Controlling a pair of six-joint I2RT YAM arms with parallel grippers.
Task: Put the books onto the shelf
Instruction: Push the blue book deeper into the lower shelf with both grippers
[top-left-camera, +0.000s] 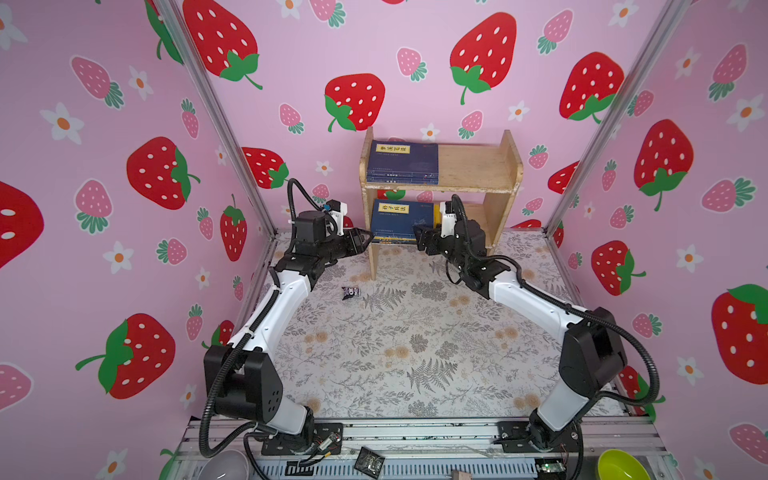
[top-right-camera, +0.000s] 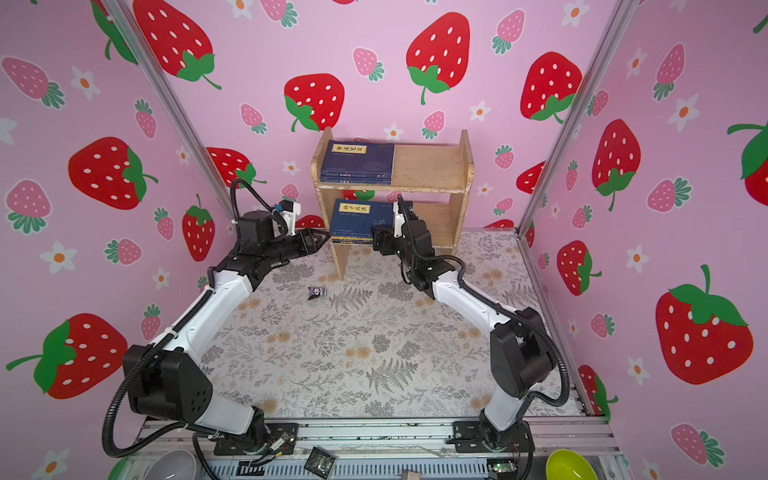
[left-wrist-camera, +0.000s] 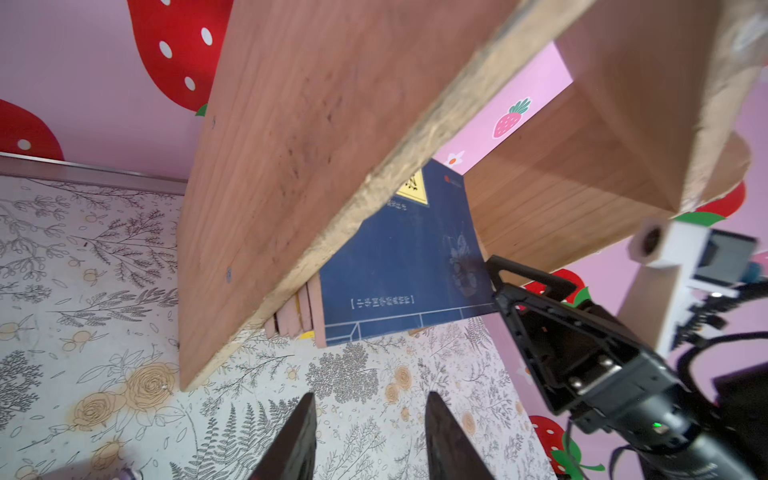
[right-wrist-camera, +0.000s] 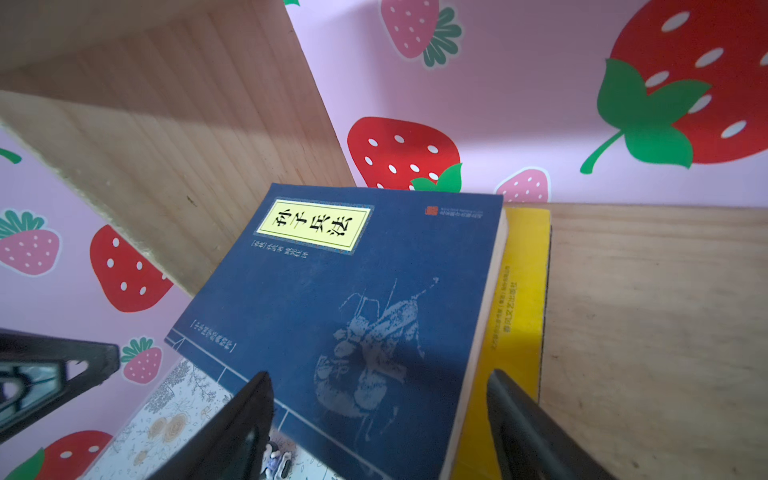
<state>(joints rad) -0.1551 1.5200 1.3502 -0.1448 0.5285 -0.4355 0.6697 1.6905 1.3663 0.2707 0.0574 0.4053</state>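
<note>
The left tool (left-wrist-camera: 370, 399), jaws apart and empty, hovers by the wooden shelf (top-left-camera: 473, 166), at its left leg. On the top tier, left, lies a navy stack (top-left-camera: 403, 162); its yellow label is possibly 梦溪笔谈. On the lower tier, left, a navy book (right-wrist-camera: 353, 291) labelled 孙子兵法 lies on a yellow book (right-wrist-camera: 523, 270). The right tool (right-wrist-camera: 380, 374) is spread wide at their near edge.

The left arm (top-left-camera: 270, 307) and right arm (top-left-camera: 528, 299) are reaching forward, tips converging; the left gripper (top-left-camera: 366, 240) is showing a modest gap, the right gripper (top-left-camera: 420, 240) is gaping wide.
</note>
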